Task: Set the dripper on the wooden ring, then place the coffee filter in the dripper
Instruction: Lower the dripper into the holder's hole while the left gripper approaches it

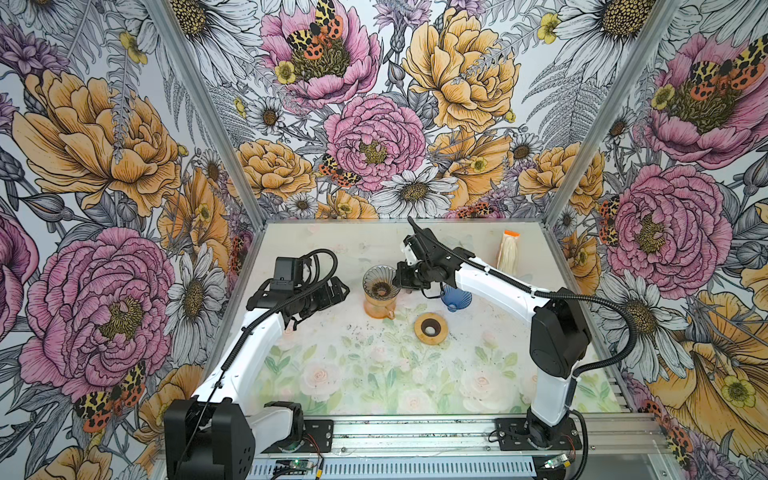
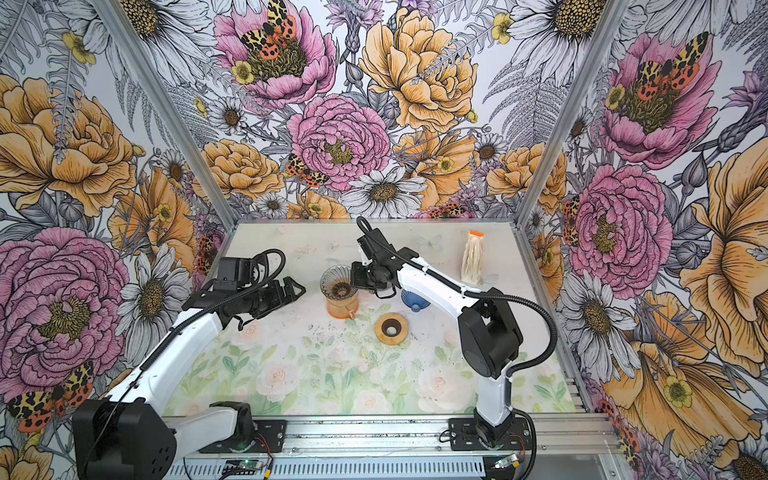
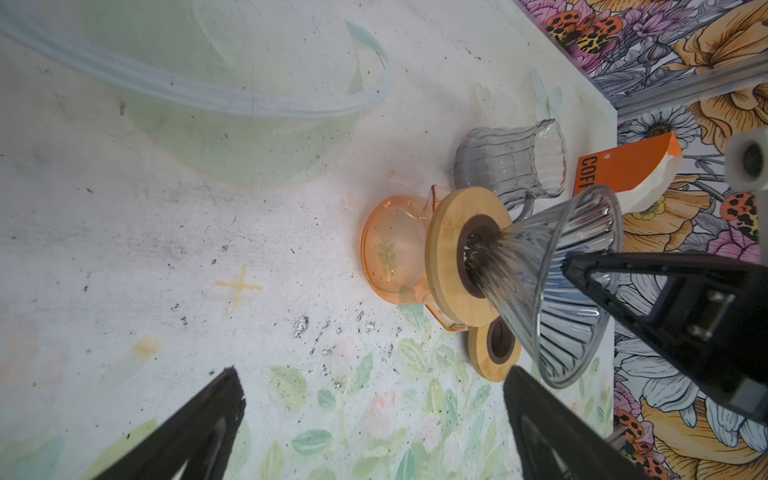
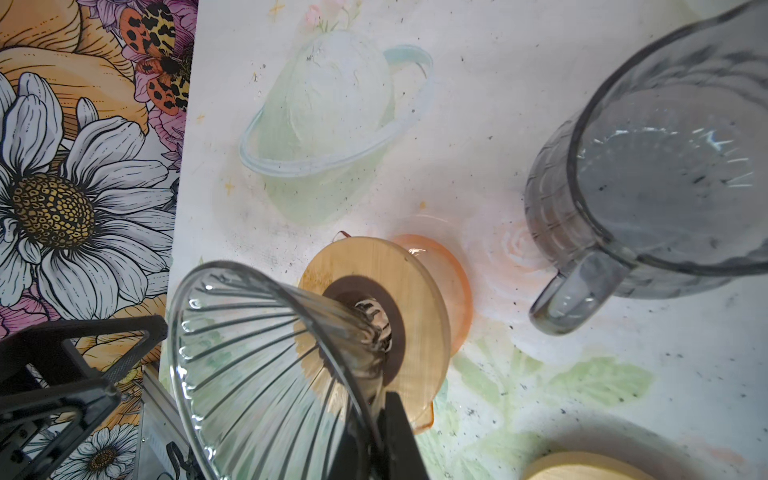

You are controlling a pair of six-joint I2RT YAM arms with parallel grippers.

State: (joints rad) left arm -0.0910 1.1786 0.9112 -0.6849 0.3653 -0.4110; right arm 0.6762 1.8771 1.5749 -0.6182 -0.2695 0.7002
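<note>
1. The floral table (image 1: pixel 374 374) holds everything. The step in hand looks like seating the dripper; no filter has been fetched.
2. The left gripper (image 1: pixel 338 290) hangs empty, jaws wide apart, just left of the dripper.
3. The right gripper (image 1: pixel 401 279) is clamped on the rim of the glass dripper (image 1: pixel 380 282), which sits on an orange carafe (image 1: pixel 378 309).
4. The coffee filter pack (image 1: pixel 509 253) stands at the back right, well apart from the dripper.
5. The next move probably calls for releasing the rim, reaching the pack and pinching off one thin paper filter.
</note>
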